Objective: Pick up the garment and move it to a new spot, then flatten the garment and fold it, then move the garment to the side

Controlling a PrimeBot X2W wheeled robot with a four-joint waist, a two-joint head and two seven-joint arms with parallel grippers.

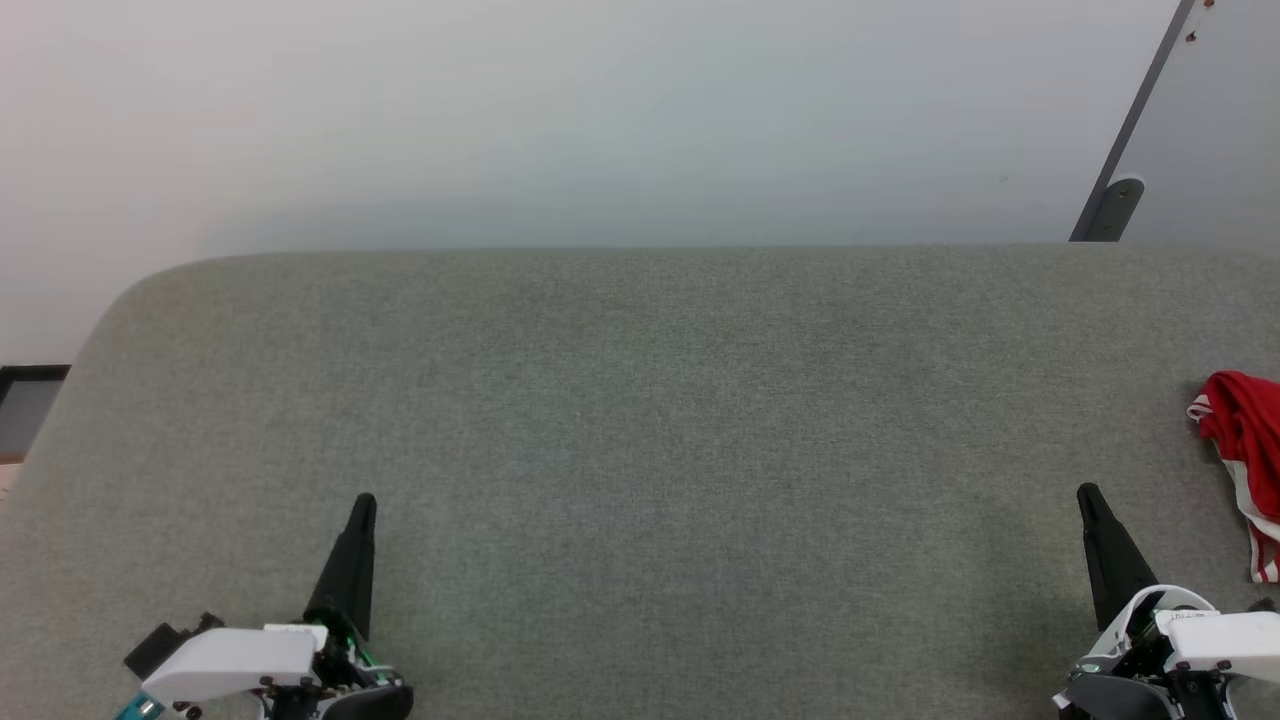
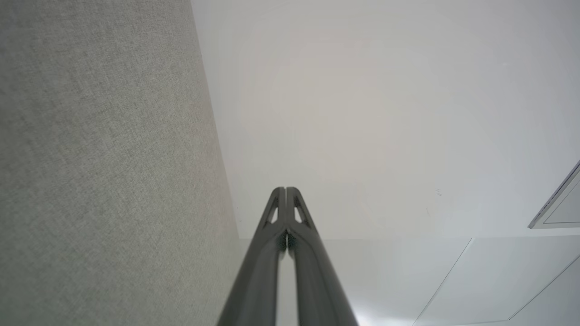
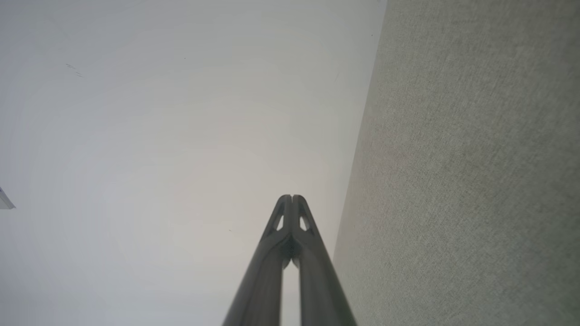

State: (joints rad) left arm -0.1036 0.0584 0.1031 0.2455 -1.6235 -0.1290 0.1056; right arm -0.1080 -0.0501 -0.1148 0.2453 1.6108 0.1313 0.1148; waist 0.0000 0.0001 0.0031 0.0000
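Observation:
The red jersey (image 1: 1245, 450) lies crumpled at the far right edge of the head view on the grey fabric surface (image 1: 640, 450), its red-white striped trim showing; most of it is cut off by the frame. My right gripper (image 1: 1090, 497) is shut and empty at the lower right, a short way left of the jersey. My left gripper (image 1: 365, 503) is shut and empty at the lower left, far from the garment. In the left wrist view my left gripper (image 2: 286, 189) has its tips pressed together. The right gripper (image 3: 292, 197) in its own wrist view is likewise closed.
The grey surface has a rounded far-left corner (image 1: 150, 290) and a far edge along the pale wall (image 1: 600, 120). A dark slanted bar with a foot (image 1: 1115, 205) stands beyond the far right. The grey fabric (image 2: 104, 158) fills the left of the left wrist view.

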